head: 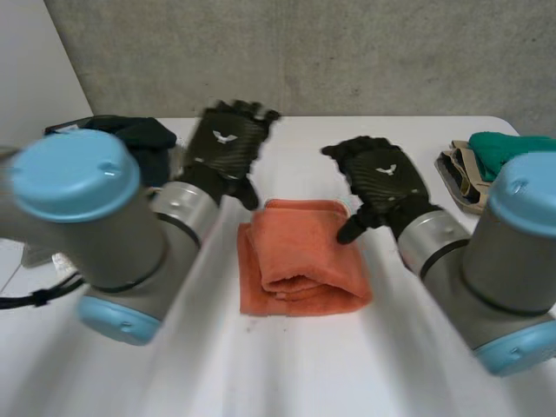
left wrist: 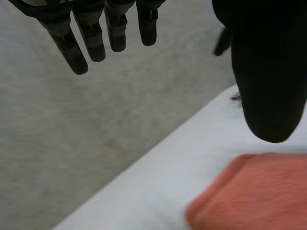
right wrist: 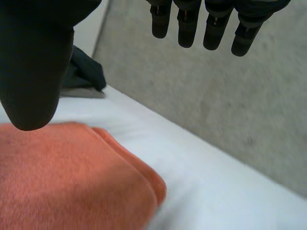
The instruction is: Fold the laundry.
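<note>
At the table's far left corner, a dark heap of crumpled clothing (head: 132, 139) is lying on the white table (head: 287, 365); the right wrist view is also catching it (right wrist: 85, 73) beyond the right hand's thumb. Just beside that heap, the left hand (head: 228, 143) is hovering over the table with its back upward, near the far left corner of the towel and apart from it. In its own wrist view the left hand (left wrist: 268, 72) is keeping its fingers (left wrist: 69, 45) straight and spread away from the thumb, gripping nothing, with the grey concrete wall (left wrist: 72, 143) behind them.

At the middle, the folded orange terry towel (head: 300, 261) is resting flat on the table as a thick rectangle of several layers, between the two arms. It is showing below the left thumb (left wrist: 254, 191) and under the right palm (right wrist: 67, 177).

The right hand (head: 382, 178) is hanging at the towel's far right edge, its thumb pointing down towards the cloth; whether it is touching I cannot tell. In its wrist view the right hand (right wrist: 33, 62) is holding its fingers (right wrist: 216, 26) straight and loose, grasping nothing.

At the far right, a folded stack of beige and green cloth (head: 486, 161) is sitting on the table.
</note>
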`<act>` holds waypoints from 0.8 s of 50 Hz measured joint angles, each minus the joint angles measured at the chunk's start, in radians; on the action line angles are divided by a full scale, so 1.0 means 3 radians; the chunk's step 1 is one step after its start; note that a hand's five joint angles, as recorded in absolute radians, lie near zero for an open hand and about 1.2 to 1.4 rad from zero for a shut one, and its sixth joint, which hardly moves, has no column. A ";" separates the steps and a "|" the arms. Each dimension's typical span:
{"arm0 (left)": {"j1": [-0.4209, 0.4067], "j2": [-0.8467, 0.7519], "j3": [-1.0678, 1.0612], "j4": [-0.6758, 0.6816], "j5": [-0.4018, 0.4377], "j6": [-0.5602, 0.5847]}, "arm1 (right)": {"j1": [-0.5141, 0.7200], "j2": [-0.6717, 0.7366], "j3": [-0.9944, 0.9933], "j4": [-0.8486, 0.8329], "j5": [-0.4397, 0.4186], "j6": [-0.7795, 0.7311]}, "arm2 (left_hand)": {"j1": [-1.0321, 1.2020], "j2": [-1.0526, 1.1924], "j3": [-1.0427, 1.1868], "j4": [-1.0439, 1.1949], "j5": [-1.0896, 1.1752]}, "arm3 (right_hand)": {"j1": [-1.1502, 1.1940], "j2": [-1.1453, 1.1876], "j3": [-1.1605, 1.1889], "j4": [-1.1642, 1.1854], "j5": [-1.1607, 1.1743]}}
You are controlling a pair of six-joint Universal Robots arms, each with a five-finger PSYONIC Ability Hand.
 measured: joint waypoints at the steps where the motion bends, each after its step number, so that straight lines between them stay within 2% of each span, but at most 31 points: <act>1: -0.0058 -0.0080 0.0078 -0.0050 0.0002 -0.0030 | -0.0037 0.0011 -0.0038 0.0092 0.0001 0.0021 | 0.0000 0.0000 0.0000 0.0000 0.0000 | 0.0000 0.0000 0.0000 0.0000 0.0000; 8: -0.0375 -0.0788 0.0772 -0.0485 -0.0005 -0.0170 | -0.0204 0.0333 -0.0405 0.0676 0.0039 0.0019 | 0.0000 0.0000 0.0000 0.0000 0.0000 | 0.0000 0.0000 0.0000 0.0000 0.0000; 11: -0.0418 -0.1028 0.1008 -0.0640 -0.0037 -0.0183 | -0.0224 0.0449 -0.0498 0.0766 0.0051 0.0009 | 0.0000 0.0000 0.0000 0.0000 0.0000 | 0.0000 0.0000 0.0000 0.0000 0.0000; 15: -0.0428 -0.1271 0.1226 -0.0834 -0.0228 -0.0164 | -0.0217 0.0584 -0.0577 0.0803 0.0037 -0.0007 | 0.0000 0.0000 0.0000 0.0000 0.0000 | 0.0000 0.0000 0.0000 0.0000 0.0000; 21: -0.0415 -0.1324 0.1206 -0.0961 -0.0625 -0.0053 | -0.0189 0.0742 -0.0671 0.0815 -0.0013 -0.0023 | 0.0000 0.0000 0.0000 0.0000 0.0000 | 0.0000 0.0000 0.0000 0.0000 0.0000; 25: -0.0384 -0.1262 0.0994 -0.1012 -0.0868 0.0156 | -0.0094 0.0985 -0.0828 0.0914 -0.0059 -0.0042 | 0.0000 0.0000 0.0000 0.0000 0.0000 | 0.0000 0.0000 0.0000 0.0000 0.0000; 33: -0.0304 -0.1174 0.0697 -0.1030 -0.0915 0.0444 | 0.0071 0.1355 -0.1096 0.1061 -0.0034 -0.0254 | 0.0000 0.0000 0.0000 0.0000 0.0000 | 0.0000 0.0000 0.0000 0.0000 0.0000; 40: -0.0279 -0.1065 0.0652 -0.1024 -0.0796 0.0480 | 0.0096 0.1323 -0.1163 0.1067 0.0174 -0.0543 | 0.0000 0.0000 0.0000 0.0000 -0.0001 | -0.0001 0.0000 0.0000 0.0000 0.0000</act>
